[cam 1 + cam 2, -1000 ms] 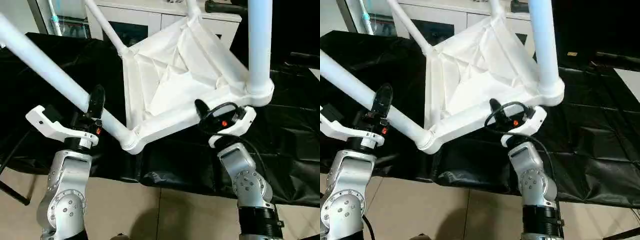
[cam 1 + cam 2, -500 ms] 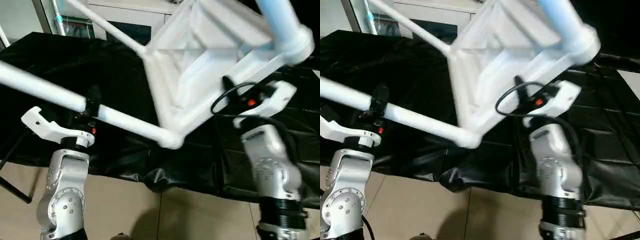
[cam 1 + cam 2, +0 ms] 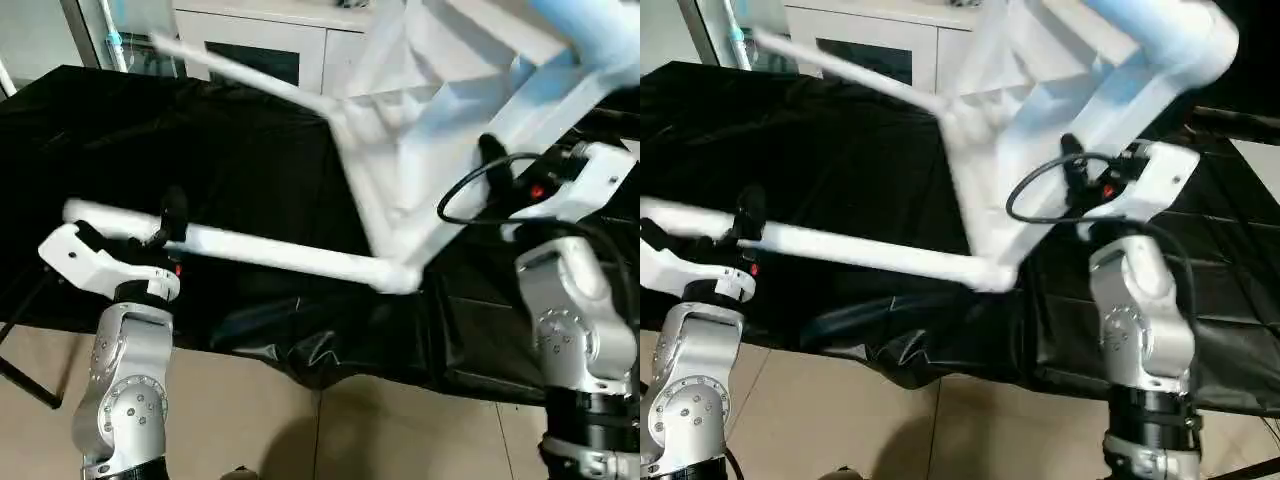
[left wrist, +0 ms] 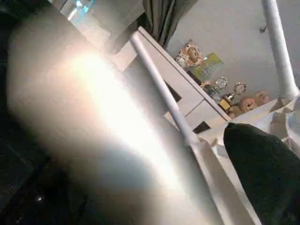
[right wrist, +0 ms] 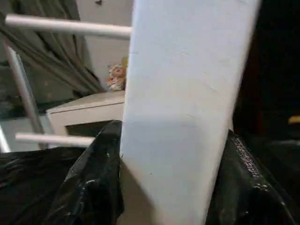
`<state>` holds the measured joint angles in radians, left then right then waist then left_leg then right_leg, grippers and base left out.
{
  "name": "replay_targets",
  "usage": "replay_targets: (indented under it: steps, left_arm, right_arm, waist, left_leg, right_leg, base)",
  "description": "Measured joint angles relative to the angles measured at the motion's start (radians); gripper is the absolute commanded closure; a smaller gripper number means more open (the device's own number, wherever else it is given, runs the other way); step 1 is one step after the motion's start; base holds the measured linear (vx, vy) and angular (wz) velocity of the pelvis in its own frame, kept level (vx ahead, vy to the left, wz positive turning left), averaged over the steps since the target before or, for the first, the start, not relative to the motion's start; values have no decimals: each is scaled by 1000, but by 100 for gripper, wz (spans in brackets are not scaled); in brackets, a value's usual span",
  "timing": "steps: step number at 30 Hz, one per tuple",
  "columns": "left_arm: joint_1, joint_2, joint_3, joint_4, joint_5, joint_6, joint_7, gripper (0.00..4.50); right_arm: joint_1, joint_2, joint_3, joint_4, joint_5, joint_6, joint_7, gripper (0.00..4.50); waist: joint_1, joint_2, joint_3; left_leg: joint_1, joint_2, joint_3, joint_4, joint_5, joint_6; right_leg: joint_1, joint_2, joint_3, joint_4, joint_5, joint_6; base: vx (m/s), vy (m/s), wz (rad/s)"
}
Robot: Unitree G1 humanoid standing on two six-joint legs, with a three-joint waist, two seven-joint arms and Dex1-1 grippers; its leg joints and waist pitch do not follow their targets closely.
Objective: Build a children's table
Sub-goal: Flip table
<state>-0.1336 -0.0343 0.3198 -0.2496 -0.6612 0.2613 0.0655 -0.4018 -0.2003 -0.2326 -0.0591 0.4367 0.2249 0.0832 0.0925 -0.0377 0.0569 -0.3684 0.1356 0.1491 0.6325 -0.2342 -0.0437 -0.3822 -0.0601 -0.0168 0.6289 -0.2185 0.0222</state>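
Left eye view: a black sheet [image 3: 200,130] is covering the work surface, hanging over its near edge above a beige tiled floor [image 3: 300,420]. A white cabinet [image 3: 290,45] with glass doors is standing at the far side. The children's table [image 3: 420,180] is tilting on its side over the sheet, ribbed underside facing the camera. One leg [image 3: 270,255] is lying nearly level toward the left, passing between the spread-apart fingers of the left gripper [image 3: 165,222]. The right gripper [image 3: 500,165] is clamping the tabletop's near rim at the right.

Right eye view: the same layout, with a second leg [image 3: 840,70] reaching left toward the cabinet.

Left wrist view: the leg is lying close across the frame; one black finger [image 4: 262,164] is standing apart from it. Small figures and trophies are sitting on the cabinet top.

Right wrist view: both black fingers [image 5: 98,178] are pressing on either side of the white rim [image 5: 183,117].
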Motion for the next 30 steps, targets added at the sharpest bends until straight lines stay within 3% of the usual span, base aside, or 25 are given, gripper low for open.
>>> replay_targets:
  steps: [6,23,26,30]
  left_arm:
    - [-1,-6,23,11,-14,-1,15,0]
    - [-26,-4,37,80,-12,0,40,0]
    - [-27,20,27,88,5,0,24,0]
    - [-26,102,-40,88,69,23,-41,0]
  right_arm:
    - [-3,-10,-18,10,-29,-25,-39,250]
    - [-46,-10,-19,77,-200,-79,-174,257]
    - [-75,-10,-7,109,-227,-81,-184,257]
    - [-107,-13,18,142,-259,-81,-182,257]
  waist:
    - [-2,0,0]
    - [-4,0,0]
    - [-8,0,0]
    - [-9,-1,1]
  left_leg:
    - [0,0,0,0,0,0]
    - [0,0,1,0,1,1]
    - [0,1,1,0,1,1]
    - [0,2,2,0,2,3]
  right_leg:
    - [0,0,0,0,0,0]
    - [-1,0,0,0,2,0]
    - [-2,0,0,1,2,-1]
    - [-3,1,0,2,2,-1]
  base:
    - [0,0,0]
    - [0,0,0]
    - [0,0,0]
    - [0,0,0]
